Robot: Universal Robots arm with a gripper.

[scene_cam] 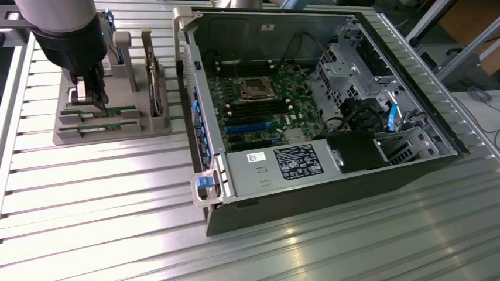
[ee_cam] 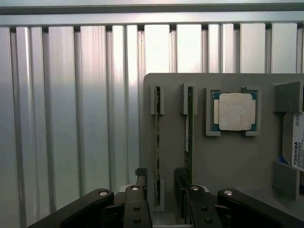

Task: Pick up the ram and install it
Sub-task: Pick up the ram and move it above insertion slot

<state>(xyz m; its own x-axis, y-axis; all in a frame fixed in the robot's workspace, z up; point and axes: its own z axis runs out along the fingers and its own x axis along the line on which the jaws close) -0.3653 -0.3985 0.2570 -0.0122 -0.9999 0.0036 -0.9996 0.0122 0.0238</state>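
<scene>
The black two-fingered gripper hangs low over a flat grey plastic holder tray, which sits near the edge of the bench on the exterior view's left. Its jaws are spread wide, one finger on each side of a long, thin green circuit-board ram stick with a sliver of gap both ways, so nothing looks gripped yet. That stick stands on its long edge, held at its ends by small grey slotted posts along the tray's edge, which leaves both flat faces bare for the fingers. A second ram stick stands in the neighbouring slots, just beside the outer side of one finger. Further along the tray lie a square silver processor chip in corner brackets and a white-labelled hard drive, cut off by the frame. The open black computer case lies close beside the tray on the ribbed aluminium bench, its green motherboard facing up; the memory slots are hard to make out, and the fingers hide the stick's near end
</scene>
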